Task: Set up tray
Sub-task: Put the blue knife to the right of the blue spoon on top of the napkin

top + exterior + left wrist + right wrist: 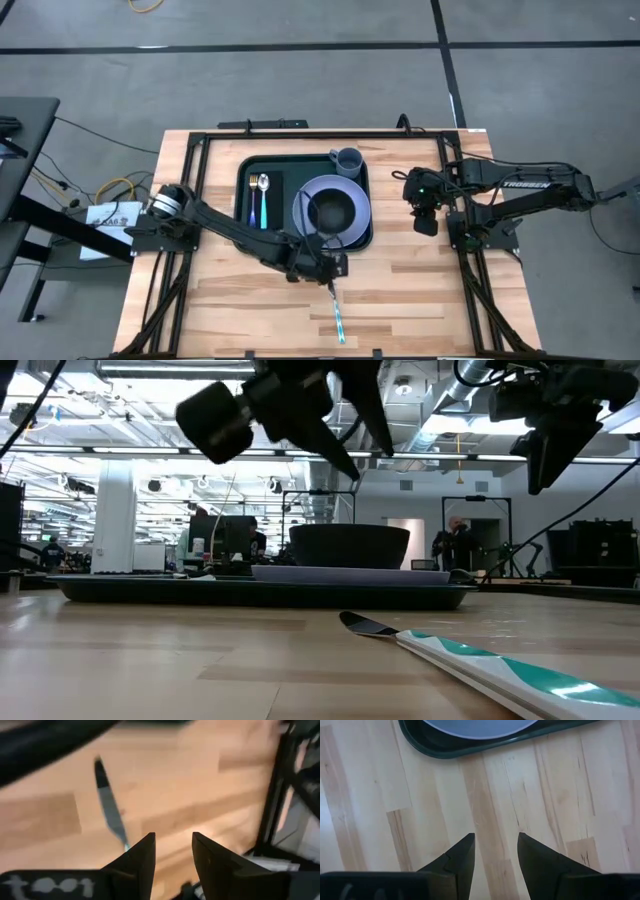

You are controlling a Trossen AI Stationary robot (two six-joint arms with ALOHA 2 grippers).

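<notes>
The dark green tray [244, 170] lies mid-table. It holds a black napkin [275, 205] with a spoon [263, 186] on it, a lavender plate [352, 190] carrying a dark bowl [335, 211], and a grey-blue cup [347, 160]. A knife [337, 312] with a teal handle lies flat on the wood near the table's near edge; it shows in the low view too [450, 653]. My left gripper [328, 270] hovers open just past the tray's near rim, above the knife's blade [107, 805]. My right gripper [425, 218] hangs open to the right of the tray [450, 747], touching nothing.
Black frame rails [190, 170] run along the table's left, right and far sides. Bare wood [240, 310] stretches between the tray and the near edge on both sides of the knife. The plate's rim [480, 727] shows in the right wrist view.
</notes>
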